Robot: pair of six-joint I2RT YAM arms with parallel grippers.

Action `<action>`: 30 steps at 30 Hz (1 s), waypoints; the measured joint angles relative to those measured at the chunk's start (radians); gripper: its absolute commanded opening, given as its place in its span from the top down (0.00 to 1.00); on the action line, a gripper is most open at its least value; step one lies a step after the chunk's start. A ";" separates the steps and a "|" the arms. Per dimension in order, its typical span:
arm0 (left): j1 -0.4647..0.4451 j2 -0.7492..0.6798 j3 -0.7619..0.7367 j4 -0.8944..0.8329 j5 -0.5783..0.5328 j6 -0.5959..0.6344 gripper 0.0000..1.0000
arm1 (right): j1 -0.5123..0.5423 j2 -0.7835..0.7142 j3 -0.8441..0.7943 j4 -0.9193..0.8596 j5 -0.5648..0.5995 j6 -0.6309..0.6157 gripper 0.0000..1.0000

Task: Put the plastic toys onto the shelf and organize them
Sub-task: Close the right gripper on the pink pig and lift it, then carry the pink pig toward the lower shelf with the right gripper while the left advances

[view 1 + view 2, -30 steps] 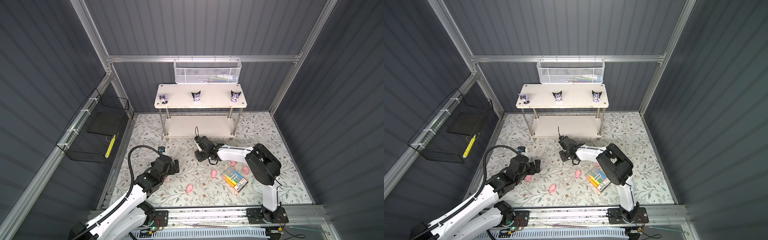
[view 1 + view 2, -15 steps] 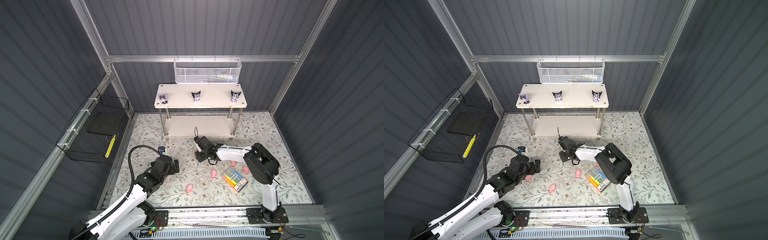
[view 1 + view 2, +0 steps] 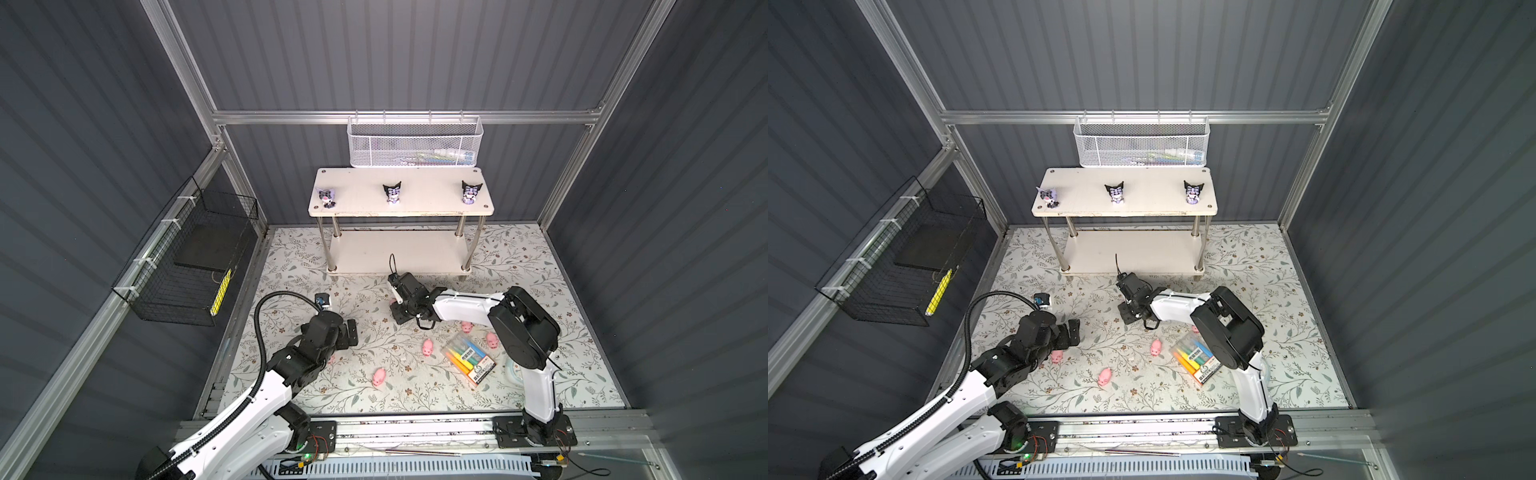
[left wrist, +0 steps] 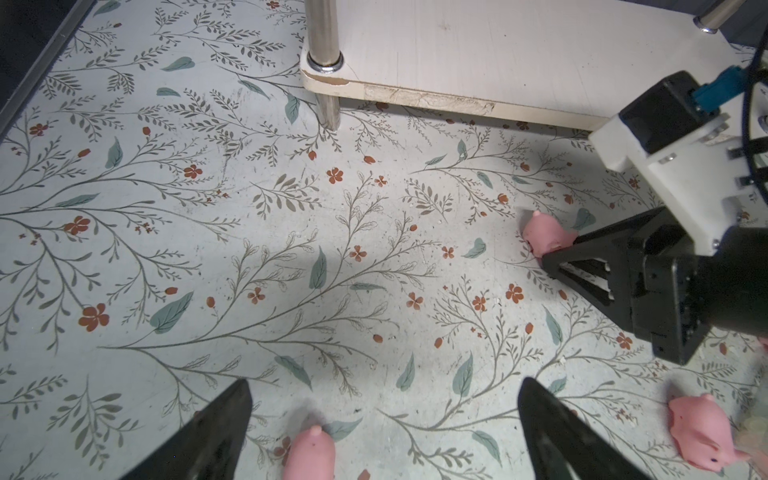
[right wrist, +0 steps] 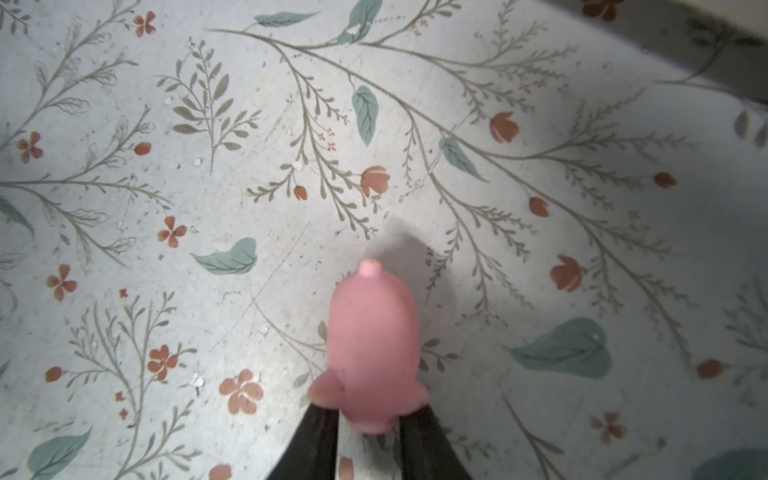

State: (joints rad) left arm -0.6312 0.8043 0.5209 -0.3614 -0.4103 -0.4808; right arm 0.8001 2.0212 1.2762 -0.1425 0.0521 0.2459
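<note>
The right hand (image 5: 370,422) is clamped on the head end of a pink pig (image 5: 372,340) on the floral counter (image 3: 561,291), just in front of the shelf (image 3: 399,249). Farther from the shelf, the left hand (image 4: 384,415) is spread wide, with a second pig (image 4: 311,451) on the counter below it.

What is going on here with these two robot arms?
The right gripper is shut on a pink pig low on the floral mat, in front of the shelf. The left gripper hangs open beside another pig. Three black-eared figurines stand on the shelf's top board; more pigs lie loose on the mat.
</note>
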 measured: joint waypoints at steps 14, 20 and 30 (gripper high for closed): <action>0.000 -0.028 0.000 -0.021 -0.001 -0.013 0.00 | 0.000 -0.106 -0.094 -0.001 0.024 0.026 0.76; 0.000 -0.014 0.003 -0.019 0.019 -0.013 0.00 | 0.000 -0.173 -0.126 -0.002 0.060 0.026 0.77; 0.000 0.038 0.056 -0.010 0.064 -0.011 0.00 | -0.017 -0.230 -0.145 -0.007 0.117 0.010 0.77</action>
State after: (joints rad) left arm -0.6312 0.8425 0.5766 -0.3710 -0.3466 -0.4919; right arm 0.7834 1.7916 1.1316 -0.1497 0.1696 0.2562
